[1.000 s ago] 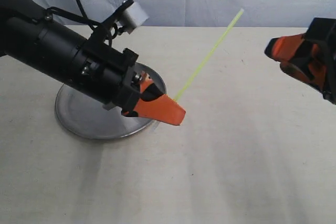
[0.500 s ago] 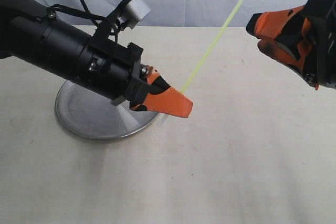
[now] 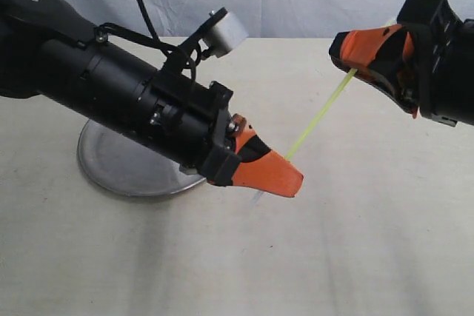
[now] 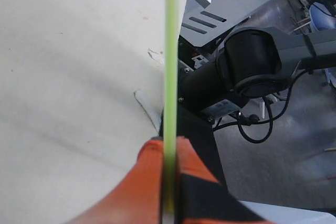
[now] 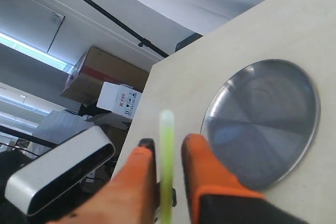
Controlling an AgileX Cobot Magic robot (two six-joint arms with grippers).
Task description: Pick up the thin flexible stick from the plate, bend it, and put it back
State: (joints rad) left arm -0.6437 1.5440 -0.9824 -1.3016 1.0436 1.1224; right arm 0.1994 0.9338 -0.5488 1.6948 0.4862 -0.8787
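Left gripper [image 3: 290, 180]: orange jaws clamped on the lower end of the thin yellow-green translucent stick [image 3: 318, 115], which is straight, off the table and slanting up. Right gripper [image 3: 344, 55]: jaws apart, straddling the stick's upper end with a gap on each side. The exterior view mostly hides that end behind the right gripper. The round shiny steel plate [image 3: 104, 172] lies behind, partly covered by the left arm.

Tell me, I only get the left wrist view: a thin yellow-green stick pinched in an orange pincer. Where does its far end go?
Observer: The thin yellow-green stick runs straight from the left pincer up between the open orange fingers of the right pincer, with a gap on each side.
Operator: And where is the plate it came from?
Observer: The round shiny steel plate lies on the table, bare where visible. In the exterior view the left arm partly hides it.
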